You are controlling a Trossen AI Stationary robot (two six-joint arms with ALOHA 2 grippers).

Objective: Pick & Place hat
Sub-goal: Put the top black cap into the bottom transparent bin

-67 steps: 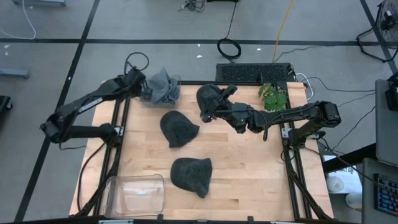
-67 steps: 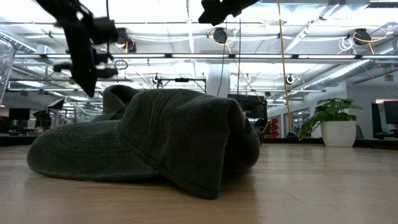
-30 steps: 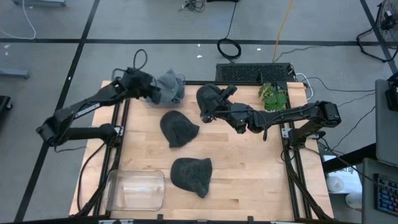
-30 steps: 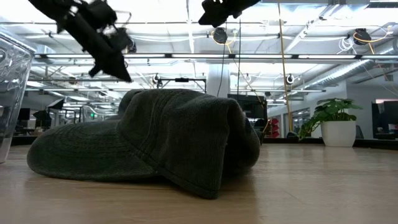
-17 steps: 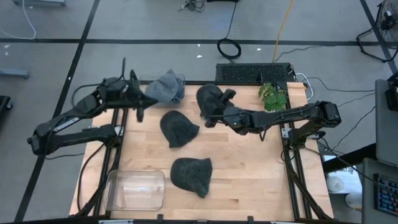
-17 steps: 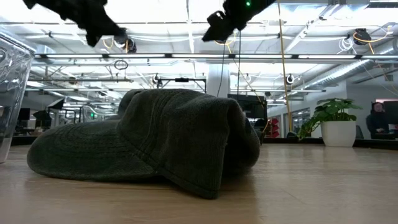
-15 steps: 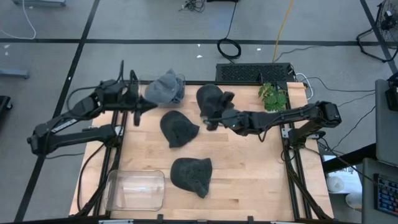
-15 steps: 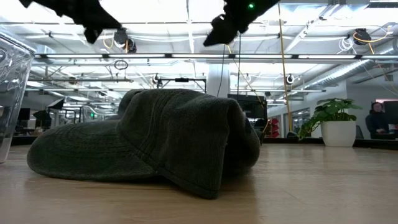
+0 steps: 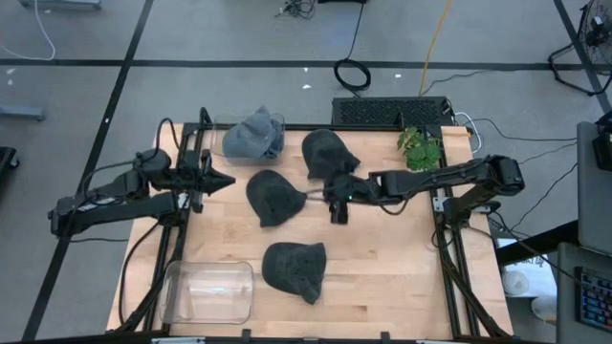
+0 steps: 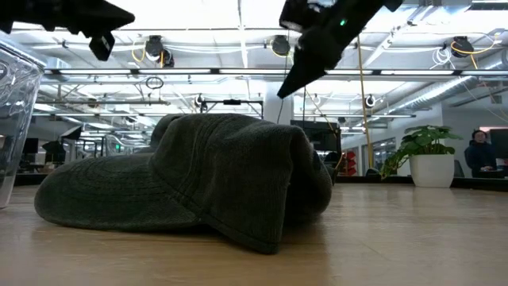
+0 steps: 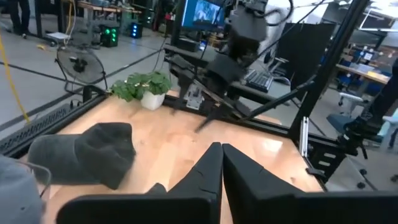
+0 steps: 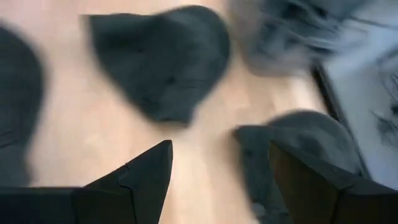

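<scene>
From above, three hats are seen around the middle hat (image 9: 274, 198): a grey hat (image 9: 253, 135) in a clear bin at the table's far edge, another (image 9: 325, 152) beyond, one (image 9: 295, 269) nearer. The left gripper (image 9: 222, 180), shut and empty, lies at the table's left edge; the right gripper (image 9: 336, 207), spread open, is just right of the middle hat.

Low down, only the near hat (image 10: 190, 179) is shown.

The left wrist view shows closed fingers (image 11: 211, 168); the right wrist view shows parted fingers (image 12: 146, 171).
</scene>
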